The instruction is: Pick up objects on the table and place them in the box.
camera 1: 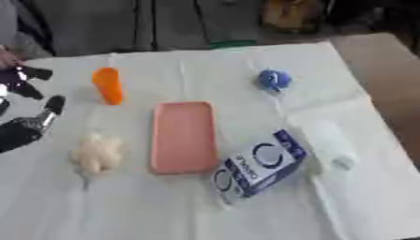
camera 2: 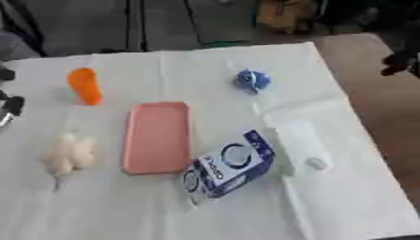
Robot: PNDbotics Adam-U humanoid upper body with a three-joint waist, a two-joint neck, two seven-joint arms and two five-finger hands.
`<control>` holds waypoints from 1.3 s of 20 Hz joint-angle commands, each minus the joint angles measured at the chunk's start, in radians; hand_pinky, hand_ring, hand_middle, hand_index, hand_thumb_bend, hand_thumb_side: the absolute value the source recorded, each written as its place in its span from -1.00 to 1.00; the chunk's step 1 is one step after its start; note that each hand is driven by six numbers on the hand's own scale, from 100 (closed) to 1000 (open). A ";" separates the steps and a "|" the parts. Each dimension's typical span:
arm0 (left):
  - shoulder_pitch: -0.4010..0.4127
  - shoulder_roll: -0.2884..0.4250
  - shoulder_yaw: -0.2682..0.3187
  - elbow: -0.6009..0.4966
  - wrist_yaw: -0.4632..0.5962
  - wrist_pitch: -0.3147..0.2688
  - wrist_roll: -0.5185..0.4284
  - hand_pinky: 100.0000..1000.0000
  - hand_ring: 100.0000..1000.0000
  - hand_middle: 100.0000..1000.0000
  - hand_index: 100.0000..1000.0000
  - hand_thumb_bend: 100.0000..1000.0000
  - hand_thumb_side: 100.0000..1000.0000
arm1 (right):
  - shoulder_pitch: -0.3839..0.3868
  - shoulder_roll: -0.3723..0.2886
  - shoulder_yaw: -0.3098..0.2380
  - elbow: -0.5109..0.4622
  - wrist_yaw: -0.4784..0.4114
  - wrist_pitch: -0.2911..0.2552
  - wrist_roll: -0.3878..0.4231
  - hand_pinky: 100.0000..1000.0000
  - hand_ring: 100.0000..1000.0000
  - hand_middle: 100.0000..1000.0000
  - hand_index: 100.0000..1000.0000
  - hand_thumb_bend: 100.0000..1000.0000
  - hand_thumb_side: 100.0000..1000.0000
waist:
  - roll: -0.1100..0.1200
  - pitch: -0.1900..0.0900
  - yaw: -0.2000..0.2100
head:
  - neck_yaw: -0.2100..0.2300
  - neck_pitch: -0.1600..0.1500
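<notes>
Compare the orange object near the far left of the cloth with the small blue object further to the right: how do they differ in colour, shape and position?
The orange object is elongated and roughly cone-like; the blue object is small and rounded. The orange object looks larger than the blue object. The orange object sits close to the left hand, the blue object well away from it, beyond the pink tray. Both rest alone on the white cloth, untouched.

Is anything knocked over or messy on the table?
The blue and white carton lies on its side, slanted, one corner by the pink tray. A white object lies flat beside it. Nothing looks spilled. The left hand waits open at the left edge.
</notes>
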 commanded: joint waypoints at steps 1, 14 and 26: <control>0.001 0.004 0.023 -0.010 0.051 0.001 0.042 0.20 0.04 0.36 0.64 -0.58 0.40 | -0.008 -0.016 -0.010 -0.010 0.004 -0.001 -0.002 -0.20 -0.06 0.42 0.82 -0.48 0.24 | -0.001 -0.009 0.001 | -0.004 0.004; 0.031 0.008 0.016 -0.015 0.068 0.044 0.179 0.21 0.06 0.39 0.64 -0.52 0.27 | -0.008 -0.017 -0.010 -0.009 0.004 -0.001 -0.002 -0.20 -0.06 0.42 0.82 -0.49 0.24 | -0.001 -0.011 0.001 | -0.004 0.004; -0.076 0.115 -0.088 0.024 -0.427 -0.013 -0.361 0.32 0.28 0.49 0.70 0.44 0.21 | -0.008 -0.021 -0.005 -0.009 0.003 -0.001 0.008 -0.19 -0.06 0.42 0.81 -0.49 0.24 | -0.004 -0.016 -0.002 | 0.001 0.004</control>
